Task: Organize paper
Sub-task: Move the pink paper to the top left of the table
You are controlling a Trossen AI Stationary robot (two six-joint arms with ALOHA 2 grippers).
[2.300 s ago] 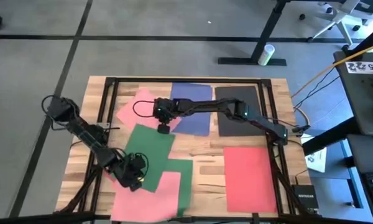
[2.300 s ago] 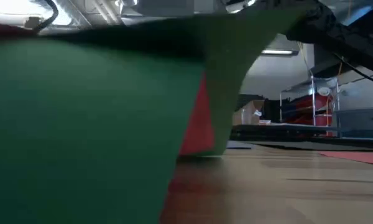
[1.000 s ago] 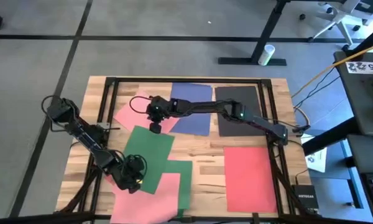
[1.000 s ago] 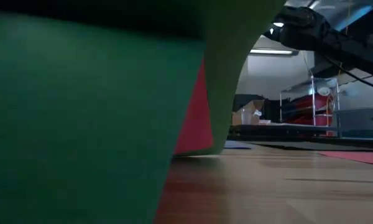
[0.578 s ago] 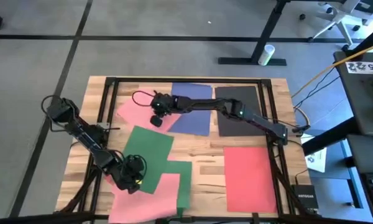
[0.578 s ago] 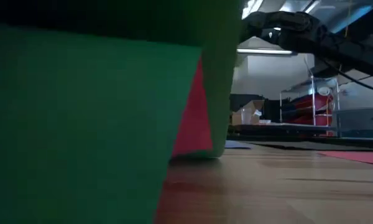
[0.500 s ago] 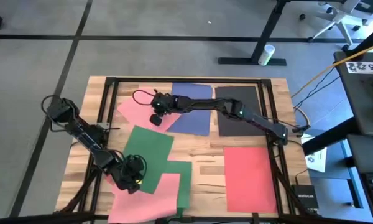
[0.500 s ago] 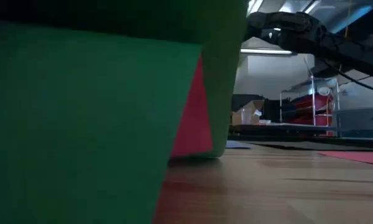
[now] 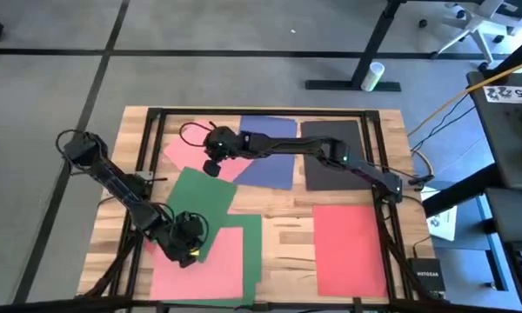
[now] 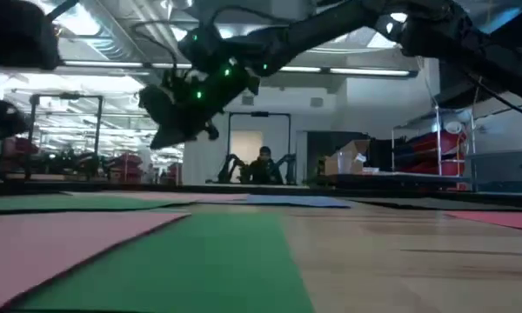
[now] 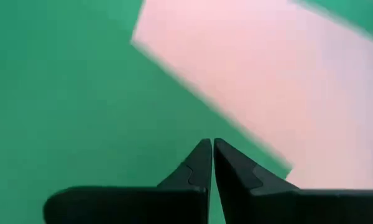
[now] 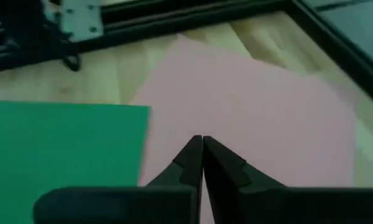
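Paper sheets lie flat on the wooden table: a tilted green sheet (image 9: 207, 196), a pink sheet (image 9: 200, 265) at the near edge lying on a second green sheet (image 9: 250, 252), and a far pink sheet (image 9: 191, 152). Blue (image 9: 270, 156), black (image 9: 331, 156) and red (image 9: 350, 250) sheets lie further right. My left gripper (image 9: 188, 248) is shut over the tilted green sheet's near corner (image 11: 81, 93), beside the pink one (image 11: 267, 81). My right gripper (image 9: 210, 165) is shut and hangs above the far pink sheet (image 12: 248, 99), clear of it in the low view (image 10: 161, 139). My left gripper points down at the green sheet near its near corner (image 11: 193, 124), beside the pink sheet's edge. I cannot tell whether its shut fingertips touch the paper. The sheet lies flat on the table.
A black metal frame (image 9: 157, 130) runs round the table top. Bare wood (image 9: 287, 213) shows between the green sheets and the red sheet. Beyond the table's right edge stands a desk with a small white printed sheet (image 9: 444, 222).
The green sheet that stood raised in front of the low camera has dropped flat onto the table and turned a little. The near pink sheet has swung square to the table's near edge. My right gripper has drifted toward the far left, over the far pink sheet.
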